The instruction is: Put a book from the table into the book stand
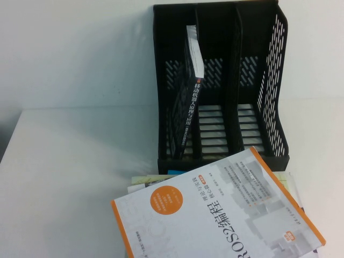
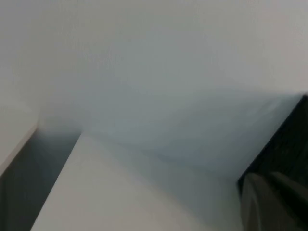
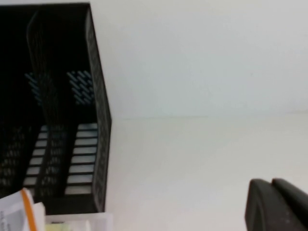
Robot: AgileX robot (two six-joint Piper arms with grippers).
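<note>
White tabletop (image 1: pixel 70 172) fills the lower scene, meeting a pale wall behind it. Black perforated plastic book stand (image 1: pixel 271 91) sits at the back of the table, right of centre, upright, with three open compartments side by side; slotted side walls and a ribbed floor show through. Same stand appears in the right wrist view (image 3: pixel 98 120), where its outer wall and two compartments are visible.

Dark-spined paperback book with white Chinese lettering (image 1: pixel 189 107) stands in the stand's left compartment, tilted, its top leaning toward the divider on the right and its white page block showing above.

White-and-orange softcover book titled "ROS2" (image 1: pixel 215 209) lies flat on top of a loose stack of books (image 1: pixel 141 183) at the near edge of the table, just in front of the stand, rotated so one corner points toward the stand's base. An orange edge of it shows in the right wrist view (image 3: pixel 26 211).

Left gripper (image 2: pixel 269 202): only a blurred dark-grey part enters its wrist view, above bare table; its fingers are shut, holding nothing. Right gripper (image 3: pixel 276 204): a dark finger part shows over bare table, to the stand's right; fingers are shut, holding nothing. Neither arm appears in the high view.
</note>
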